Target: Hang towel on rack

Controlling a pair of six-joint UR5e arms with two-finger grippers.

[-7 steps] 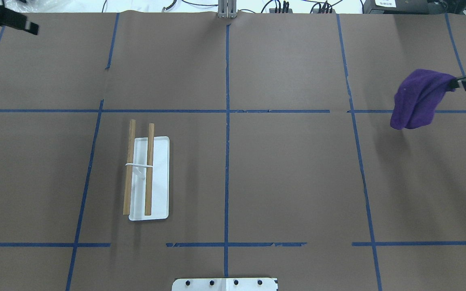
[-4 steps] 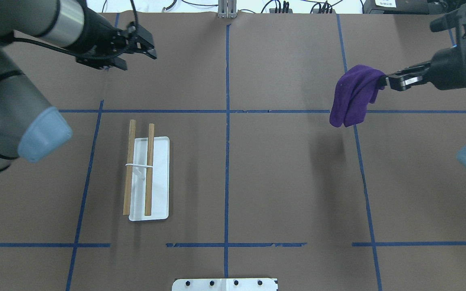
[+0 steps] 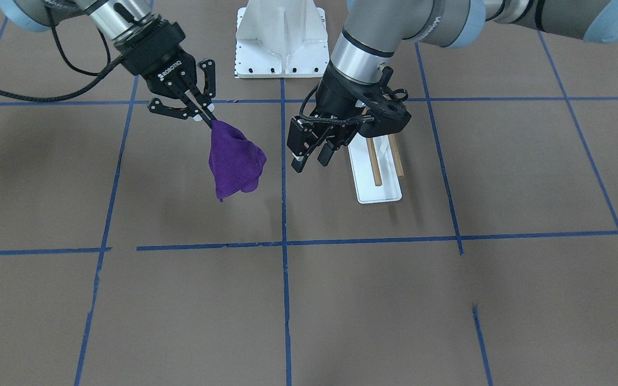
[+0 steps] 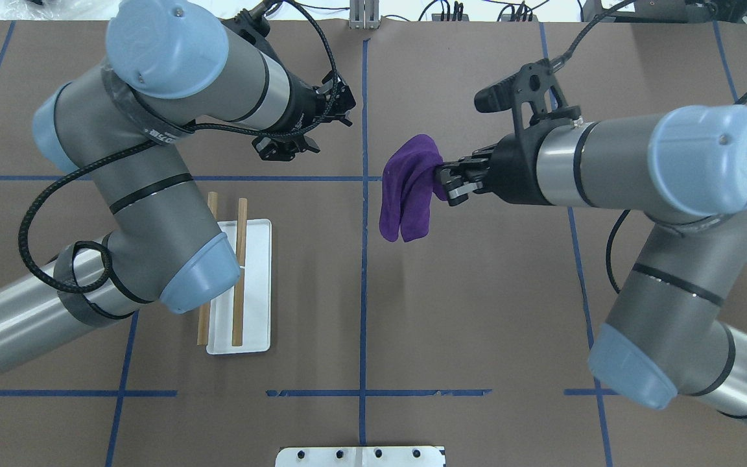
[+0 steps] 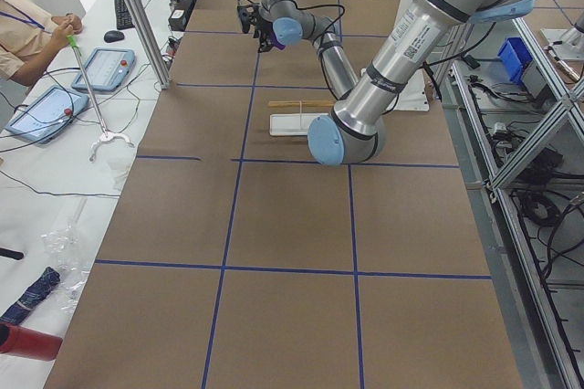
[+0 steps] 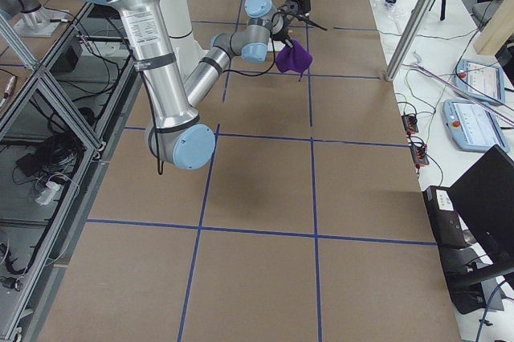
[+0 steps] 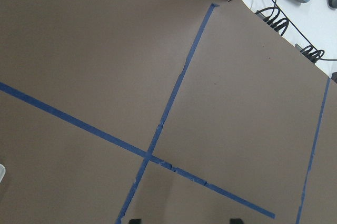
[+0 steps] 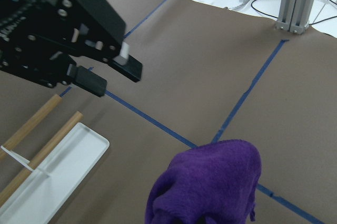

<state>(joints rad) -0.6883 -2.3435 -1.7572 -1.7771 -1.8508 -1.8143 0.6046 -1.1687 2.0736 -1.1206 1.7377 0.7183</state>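
Note:
My right gripper [image 4: 446, 180] is shut on one edge of a purple towel [image 4: 408, 194], which hangs bunched above the table just right of the centre tape line. It also shows in the front view [image 3: 234, 161] and the right wrist view [image 8: 210, 182]. My left gripper [image 4: 329, 128] is open and empty, hovering left of the towel and apart from it; it also shows in the front view [image 3: 310, 159]. The rack [image 4: 255, 285] is a white tray with two wooden dowels [image 4: 241, 227]. It stands on the left half, partly hidden under my left arm.
The white robot pedestal [image 3: 279, 32] stands at the near table edge. An aluminium post [image 4: 365, 14] and cables sit at the far edge. Blue tape lines cross the brown table cover. An operator [image 5: 27, 33] sits beyond the far side.
My right gripper has carried the towel leftward, from the table's right edge to near the centre line. My left gripper has moved from the far left corner to the centre.

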